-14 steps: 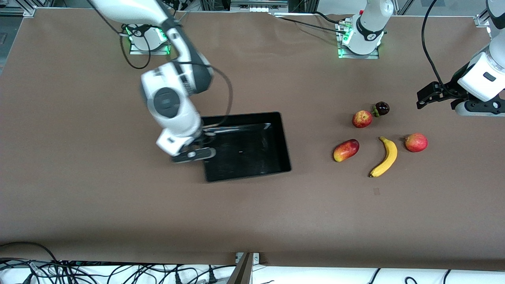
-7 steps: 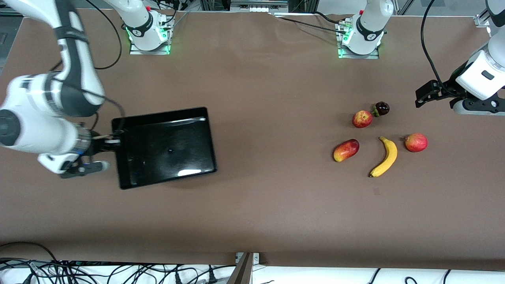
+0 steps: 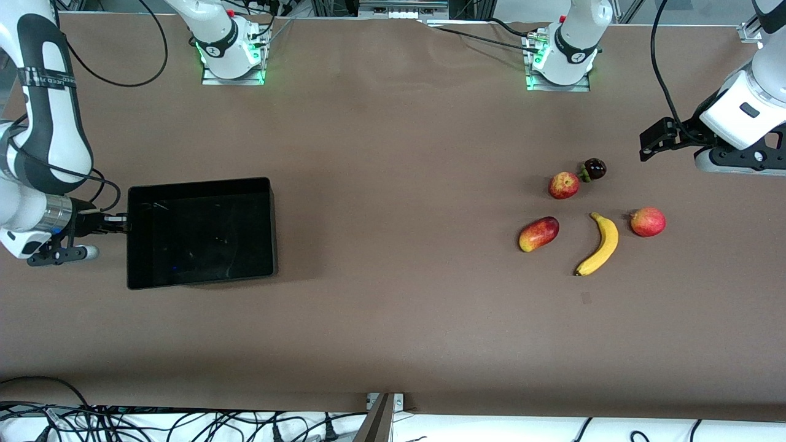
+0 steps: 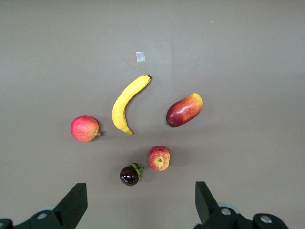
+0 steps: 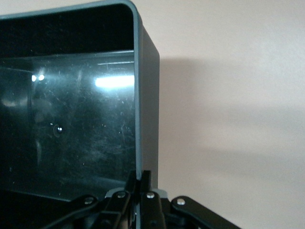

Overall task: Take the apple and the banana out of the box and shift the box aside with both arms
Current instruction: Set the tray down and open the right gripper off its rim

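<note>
Right gripper point(image 3: 123, 219): clamped tight on end wall of glossy black rectangular plastic tray point(image 3: 147, 276), tray at right arm's end of table | Left gripper point(image 4: 138, 202): spread wide, gripping nothing, above fruit cluster | Long curved yellow banana point(image 3: 599, 244) beside small round red-yellow apple point(image 3: 563, 185), left arm's end.

right arm stretched out low at its own end of the table, wrist level, right gripper point(image 3: 120, 217) pinched shut on the black tray's point(image 3: 199, 279) wall, left arm waiting raised, left gripper point(image 3: 652, 141) spread open, camera downward
</note>
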Robot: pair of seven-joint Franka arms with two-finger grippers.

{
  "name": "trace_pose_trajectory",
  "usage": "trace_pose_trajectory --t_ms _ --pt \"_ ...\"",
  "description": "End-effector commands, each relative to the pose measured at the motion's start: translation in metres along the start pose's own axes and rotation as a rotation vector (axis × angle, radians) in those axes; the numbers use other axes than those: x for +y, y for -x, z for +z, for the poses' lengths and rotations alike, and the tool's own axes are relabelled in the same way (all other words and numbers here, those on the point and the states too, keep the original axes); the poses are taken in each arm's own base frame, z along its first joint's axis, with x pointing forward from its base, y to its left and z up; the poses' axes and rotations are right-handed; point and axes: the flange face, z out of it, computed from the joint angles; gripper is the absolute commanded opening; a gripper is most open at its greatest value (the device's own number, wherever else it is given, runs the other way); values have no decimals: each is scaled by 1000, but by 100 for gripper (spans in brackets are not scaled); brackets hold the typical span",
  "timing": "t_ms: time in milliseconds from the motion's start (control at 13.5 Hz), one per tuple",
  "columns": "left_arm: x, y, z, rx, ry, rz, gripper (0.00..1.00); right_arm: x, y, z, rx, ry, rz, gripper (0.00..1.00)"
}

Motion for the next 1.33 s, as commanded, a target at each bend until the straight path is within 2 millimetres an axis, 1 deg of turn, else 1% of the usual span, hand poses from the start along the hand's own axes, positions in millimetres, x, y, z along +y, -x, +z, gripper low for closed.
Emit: trace_pose_trajectory --t_ms 0,74,222,296,370,444,519,593,667,815,889,1037,1111,1185,1259 --pt "9 -5 -5 -3 16 4 100 -1 34 11 62 -54 44 0" --pt "17 -6 -5 -3 17 17 100 3 36 19 66 -63 62 0" --pt "18 -5 -6 -7 16 18 100 8 39 34 97 -37 77 0" --pt "17 -5 -7 -6 17 15 100 8 41 41 85 -39 79 0" --pt "15 -6 -8 -4 18 14 100 8 42 42 83 -39 79 0" --pt "15 -4 -8 -12 16 14 100 8 42 43 76 -42 78 4" --pt "15 -2 -6 -32 15 13 100 7 42 44 73 -43 76 25" --pt "15 -2 -6 -33 15 13 100 6 40 42 75 -42 57 70" --pt "15 -2 -6 -35 15 13 100 4 37 38 81 -39 29 100" --pt "15 -2 -7 -33 15 14 100 -3 24 18 109 -25 -24 100" --pt "15 -2 -7 -33 15 16 100 -15 14 2 107 -34 -48 100" --pt "15 -2 -7 -33 15 16 100 -43 -9 -41 105 -35 -106 100" --pt "15 -2 -7 -33 15 17 100 -60 -17 -60 94 -6 -133 100" --pt "15 -2 -7 -33 15 17 100 -74 -21 -77 80 14 -135 100" --pt "15 -2 -7 -33 15 25 100 -88 -20 -95 65 20 -134 100"
